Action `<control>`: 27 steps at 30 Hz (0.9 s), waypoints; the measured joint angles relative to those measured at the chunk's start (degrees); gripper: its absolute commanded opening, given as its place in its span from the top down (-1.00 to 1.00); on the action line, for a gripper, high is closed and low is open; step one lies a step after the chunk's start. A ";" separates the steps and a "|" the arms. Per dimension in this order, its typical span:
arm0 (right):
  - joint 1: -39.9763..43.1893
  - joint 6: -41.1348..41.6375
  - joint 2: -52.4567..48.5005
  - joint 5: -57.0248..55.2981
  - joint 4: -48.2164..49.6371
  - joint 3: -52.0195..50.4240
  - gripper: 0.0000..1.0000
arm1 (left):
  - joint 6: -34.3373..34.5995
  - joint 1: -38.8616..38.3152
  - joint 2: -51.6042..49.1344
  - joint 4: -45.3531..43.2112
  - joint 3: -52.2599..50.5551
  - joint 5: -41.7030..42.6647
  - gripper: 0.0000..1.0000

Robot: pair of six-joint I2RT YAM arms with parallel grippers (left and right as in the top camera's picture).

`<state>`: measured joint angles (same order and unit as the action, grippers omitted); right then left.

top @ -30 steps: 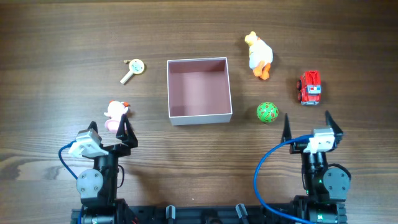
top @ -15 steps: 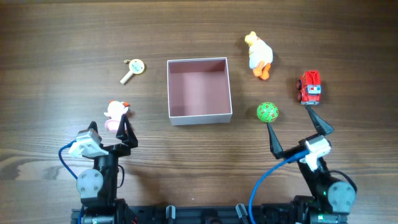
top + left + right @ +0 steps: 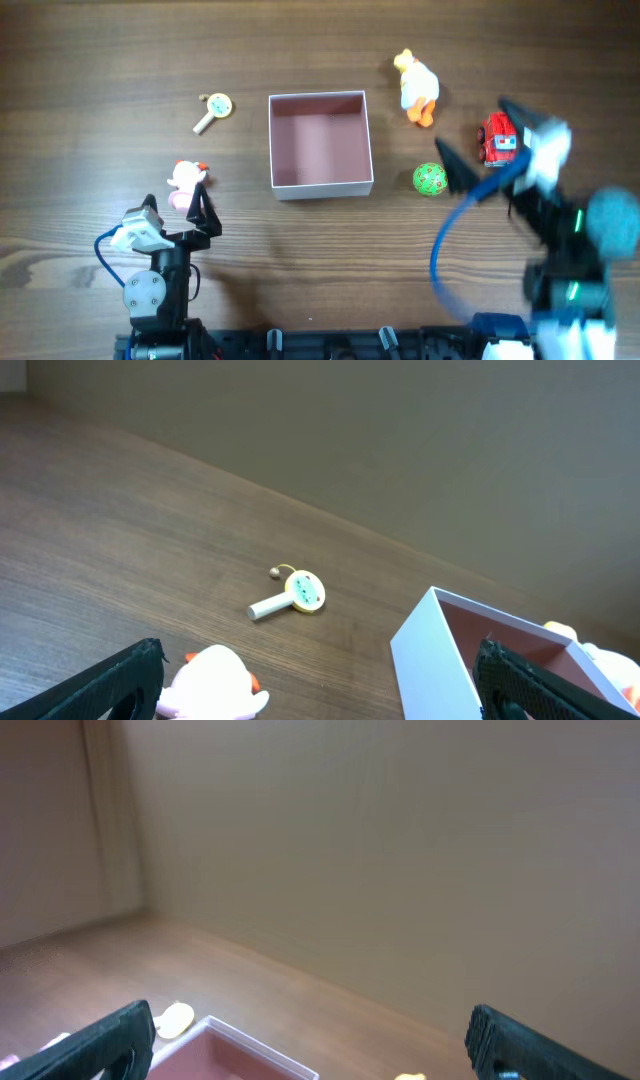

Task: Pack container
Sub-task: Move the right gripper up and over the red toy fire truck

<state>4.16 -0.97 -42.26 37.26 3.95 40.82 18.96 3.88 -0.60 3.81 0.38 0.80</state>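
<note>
- The container (image 3: 320, 140) sits at the middle of the worktop (image 3: 100, 60), open side up. Its dusty-pink floor is bare, and nothing leans on its walls.
- Toys ring it, all apart from it:
  - a duck (image 3: 416, 88) at 2 o'clock
  - a red truck (image 3: 498, 140) at 3 o'clock
  - a green ball (image 3: 430, 180) close by at 4 o'clock
  - a pink toy (image 3: 186, 182) at 8 o'clock
  - a small round-headed rattle (image 3: 213, 110) at 10 o'clock
- The left jaws are spread fully wide and hold nothing. They hang at 8 o'clock from the container, held level well above the table, not around the pink toy.
- The right jaws are also spread wide and empty. They are blurred in the overhead view, above the ball and the truck at about 3 to 4 o'clock.
- The container's thin white walls look like card. It is probably very light, stiff enough to keep its shape, but easy to dent or fold under a hard pinch.
- Being empty on smooth wood, it would likely slide at a slight knock, so toys should be lowered in rather than pushed against a wall.
- If it needs steadying or moving, pinch one wall from above, one jaw inside and one outside. A spot near a corner is best, since the card should flex least there. The wall facing 6 o'clock is the nearest to both arms.
</note>
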 measured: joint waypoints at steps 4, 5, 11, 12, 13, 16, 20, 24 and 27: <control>0.00 2.12 -17.18 2.91 -13.53 17.05 -1.00 | 0.09 0.00 0.07 0.00 0.00 0.00 -0.99; 0.00 2.80 -21.27 3.43 -17.40 21.94 -1.00 | 0.13 0.00 0.07 0.00 0.00 0.00 -0.99; 0.00 2.25 -37.79 3.78 -36.96 44.24 -0.99 | 0.26 0.00 0.07 0.00 0.00 0.00 -0.99; 0.00 2.05 -39.63 3.41 -38.95 46.62 -1.00 | 0.26 0.00 0.07 0.00 0.00 0.00 -0.99; 0.00 2.01 -40.74 3.10 -39.67 47.87 -0.99 | 0.26 0.00 0.07 0.00 0.00 0.00 -1.00; 0.00 1.84 -42.66 2.51 -40.89 48.92 -1.00 | 0.26 0.00 0.07 0.00 0.00 0.00 -1.00; 0.09 2.27 -43.25 0.44 -42.82 48.94 -1.00 | 0.26 0.00 0.07 0.00 0.00 0.00 -1.00; 1.62 5.88 -43.25 -11.78 -51.56 49.35 -1.00 | 0.26 0.00 0.07 0.00 0.00 0.00 -1.00; 4.07 8.28 -43.25 -21.33 -59.32 49.42 -1.00 | 0.26 0.00 0.07 0.00 0.00 0.00 -0.99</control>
<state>8.23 7.31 -85.52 15.92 -55.37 90.24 19.22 3.88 -0.54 3.81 0.38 0.80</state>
